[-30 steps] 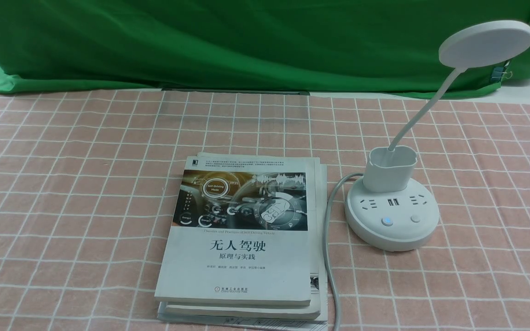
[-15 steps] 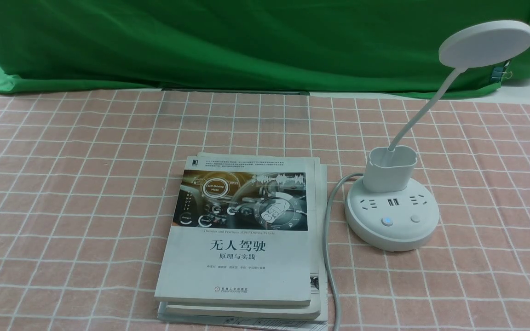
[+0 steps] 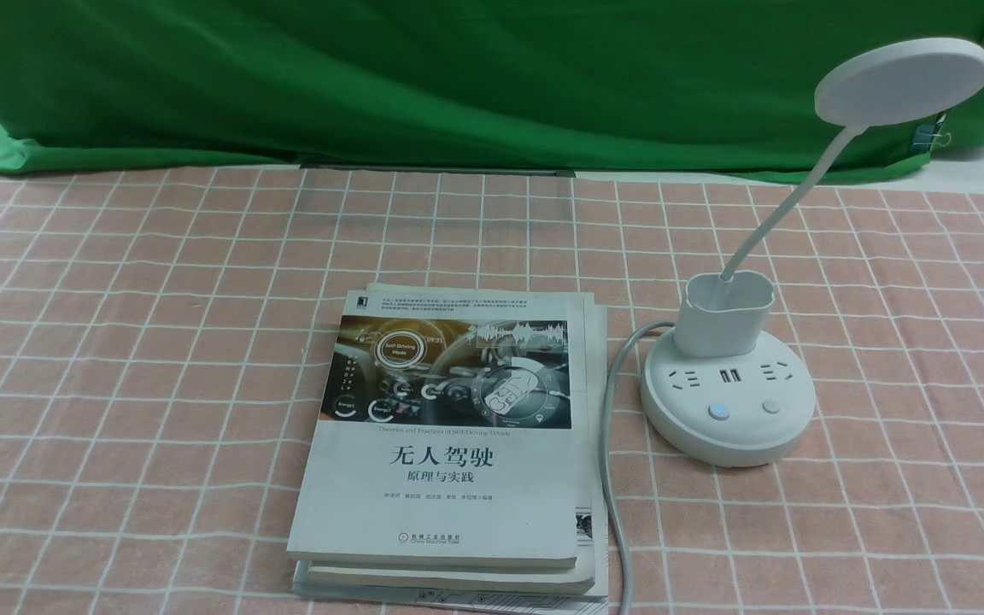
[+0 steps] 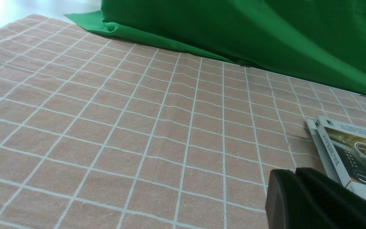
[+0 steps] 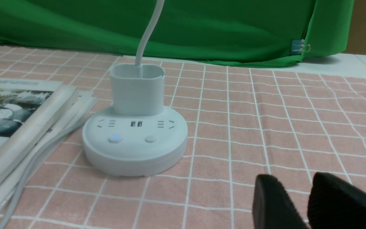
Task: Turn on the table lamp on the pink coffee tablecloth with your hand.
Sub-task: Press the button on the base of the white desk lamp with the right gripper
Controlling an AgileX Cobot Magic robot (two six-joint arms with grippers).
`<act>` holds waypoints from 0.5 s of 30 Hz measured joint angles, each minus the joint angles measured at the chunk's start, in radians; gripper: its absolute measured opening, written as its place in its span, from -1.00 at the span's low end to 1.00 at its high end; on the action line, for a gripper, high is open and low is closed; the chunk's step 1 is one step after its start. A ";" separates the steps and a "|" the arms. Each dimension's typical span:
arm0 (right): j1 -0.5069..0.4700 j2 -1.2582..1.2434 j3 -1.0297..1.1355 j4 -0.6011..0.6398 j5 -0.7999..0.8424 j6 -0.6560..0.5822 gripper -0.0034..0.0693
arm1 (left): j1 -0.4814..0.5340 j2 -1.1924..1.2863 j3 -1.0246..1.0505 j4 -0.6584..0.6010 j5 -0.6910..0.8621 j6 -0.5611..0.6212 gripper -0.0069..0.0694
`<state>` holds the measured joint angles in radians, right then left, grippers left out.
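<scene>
The white table lamp (image 3: 727,410) stands on the pink coffee tablecloth (image 3: 159,342) at the right, its disc head (image 3: 902,81) raised on a thin neck. Of the two buttons on its round base, the left one (image 3: 719,411) glows blue and the right one (image 3: 770,407) is plain. Neither arm shows in the front view. In the right wrist view my hand, the right gripper (image 5: 292,179), hovers open low over the cloth, short of the lamp base (image 5: 135,143) and off to its side. My left gripper (image 4: 295,171) is shut on nothing above the cloth (image 4: 106,127).
A stack of books (image 3: 449,444) lies just left of the lamp, with the lamp's grey cable (image 3: 607,478) running along its right edge towards me. A green backdrop cloth (image 3: 458,77) closes off the far side. The books' corner (image 4: 351,152) is near my left gripper.
</scene>
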<state>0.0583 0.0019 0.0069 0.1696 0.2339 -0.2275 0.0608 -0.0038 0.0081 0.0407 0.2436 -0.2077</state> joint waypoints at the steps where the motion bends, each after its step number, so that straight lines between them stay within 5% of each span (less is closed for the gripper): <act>1: 0.000 0.000 0.000 0.000 0.000 0.000 -0.24 | 0.000 0.000 0.000 0.000 0.000 0.000 -0.77; 15: 0.000 0.000 0.000 -0.001 -0.095 0.044 -0.24 | 0.000 0.000 0.000 0.000 0.001 0.001 -0.77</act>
<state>0.0583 0.0019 0.0069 0.1688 0.1391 -0.1838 0.0608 -0.0038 0.0081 0.0407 0.2444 -0.2068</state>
